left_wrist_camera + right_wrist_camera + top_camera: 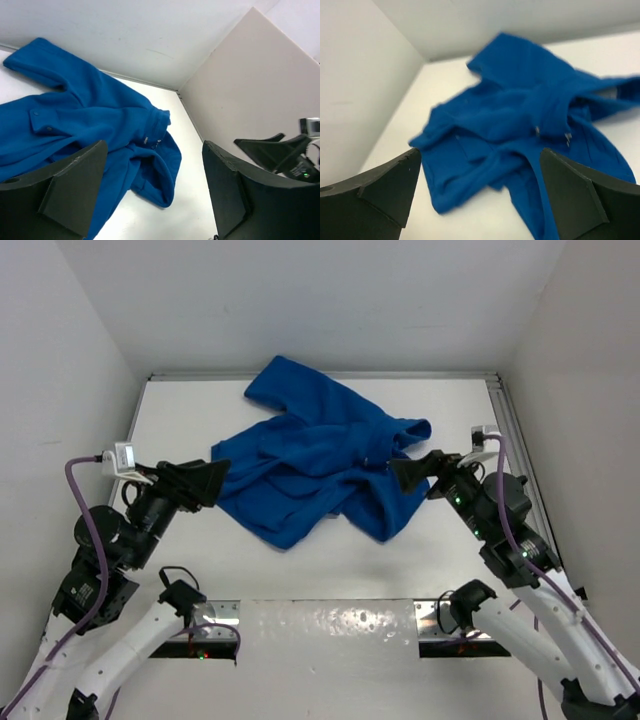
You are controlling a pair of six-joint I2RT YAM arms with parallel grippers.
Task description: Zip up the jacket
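Observation:
The royal-blue fleece jacket (310, 465) lies crumpled in a heap on the white table, one sleeve reaching toward the back wall. It also shows in the left wrist view (90, 125) and, blurred, in the right wrist view (530, 130). Small silver zipper bits (538, 130) glint near its middle folds. My left gripper (218, 483) is open and empty at the jacket's left edge. My right gripper (398, 473) is open and empty at the jacket's right side, above the cloth. Neither gripper holds the jacket.
White walls enclose the table on the left, back and right. A metal rail (512, 430) runs along the right edge. The near metal plate (330, 625) sits between the arm bases. Bare table (330, 560) lies in front of the jacket.

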